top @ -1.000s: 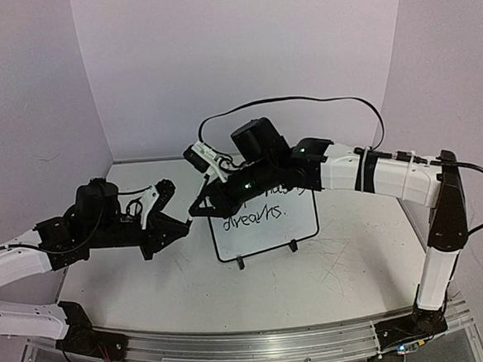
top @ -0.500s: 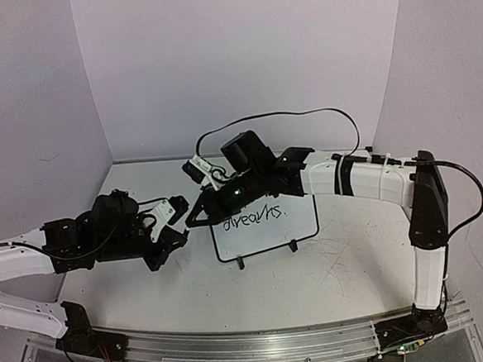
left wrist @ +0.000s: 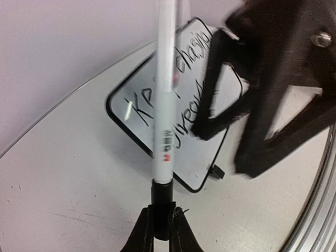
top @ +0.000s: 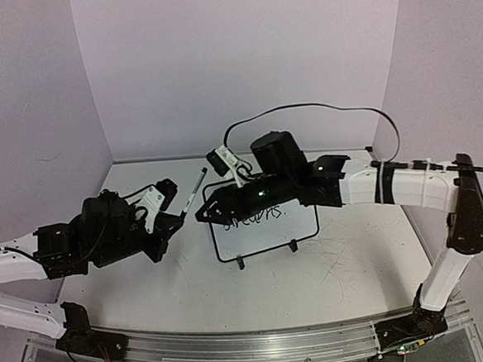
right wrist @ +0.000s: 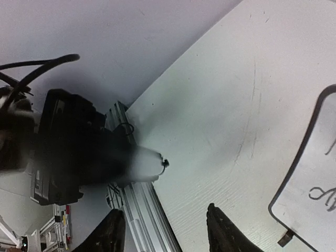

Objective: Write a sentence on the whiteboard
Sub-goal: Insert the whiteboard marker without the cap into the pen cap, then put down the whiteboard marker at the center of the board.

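The whiteboard point(top: 270, 233) stands tilted on its two black feet at the table's middle. The sentence point(left wrist: 173, 100) is black handwriting in two lines, partly hidden by the marker and the right fingers; only part of the lower line point(top: 256, 217) shows from above. My left gripper point(top: 175, 222) is shut on the black end of a slim white marker point(left wrist: 165, 105), which points up and away, left of the board. My right gripper point(top: 204, 212) is open and empty, hovering at the board's upper left corner. In the right wrist view its gripper point(right wrist: 168, 233) is open, with the board's corner point(right wrist: 315, 173) at the right.
The white table point(top: 347, 265) has faint scuff marks. An aluminium rail point(top: 261, 345) runs along its near edge. Purple walls close off the back and sides. A black cable point(top: 319, 107) loops above the right arm. The left arm point(right wrist: 68, 152) appears blurred in the right wrist view.
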